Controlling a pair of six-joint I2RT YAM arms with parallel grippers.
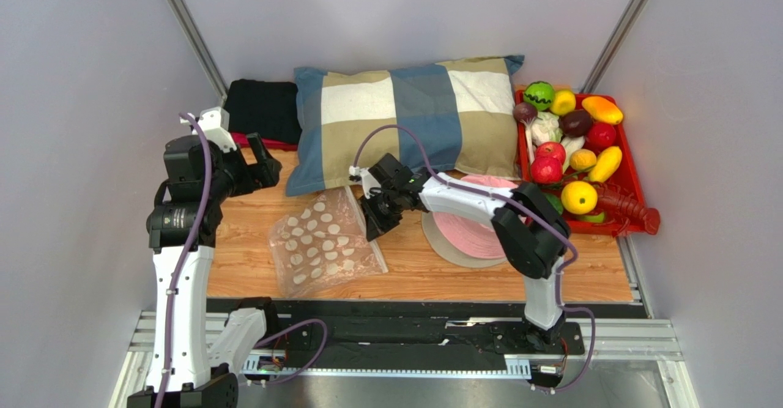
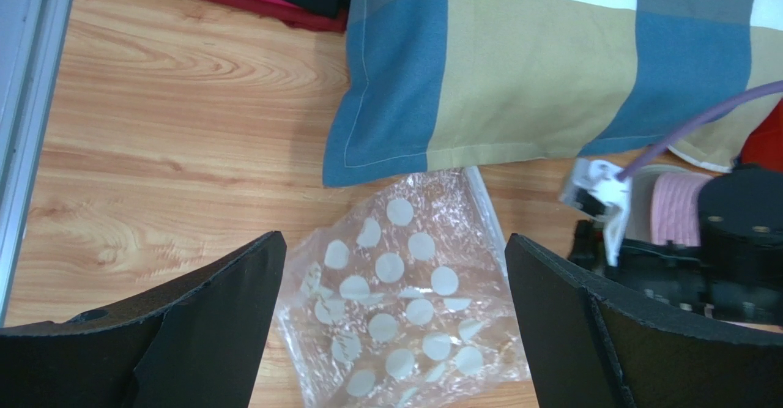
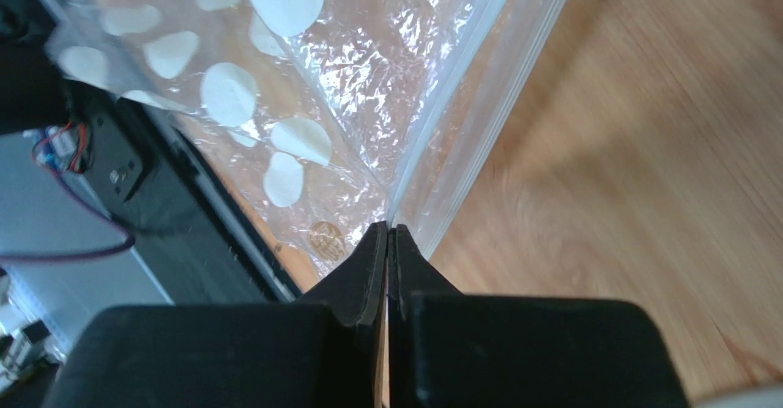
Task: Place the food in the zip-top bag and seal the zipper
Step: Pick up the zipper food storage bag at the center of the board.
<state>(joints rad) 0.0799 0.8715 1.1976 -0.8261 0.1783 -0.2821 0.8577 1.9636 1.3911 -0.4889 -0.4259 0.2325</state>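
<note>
The bag (image 1: 323, 241) lies flat on the counter (image 1: 241, 266), left of centre, just near of the pillow (image 1: 404, 119). Its white dots face up. From the left wrist view the bag (image 2: 395, 307) appears to have nothing in it, and its zipper (image 2: 484, 208) forms the right edge.

The right claw (image 1: 377, 215) reaches in from the right and sits at that edge. Up close the right claw (image 3: 390, 234) is pinched tight, fingertips pressed together on the zipper (image 3: 478, 87), with the crinkled bag (image 3: 230, 87) spreading away from the tips.

The left claw (image 1: 262, 165) hangs over the far left of the counter, apart from the bag. In its own camera the left claw (image 2: 393, 238) stands wide, holding nothing, with the bag below and between its fingers.

The food (image 1: 576, 124) is piled in a red tray (image 1: 632, 165) at the far right, well apart from the bag. A red lobster (image 1: 639, 213) lies at the tray's near end. A pink hat (image 1: 473, 229) rests between bag and tray, partly under the right arm. A black cloth (image 1: 262, 105) lies left of the pillow.
</note>
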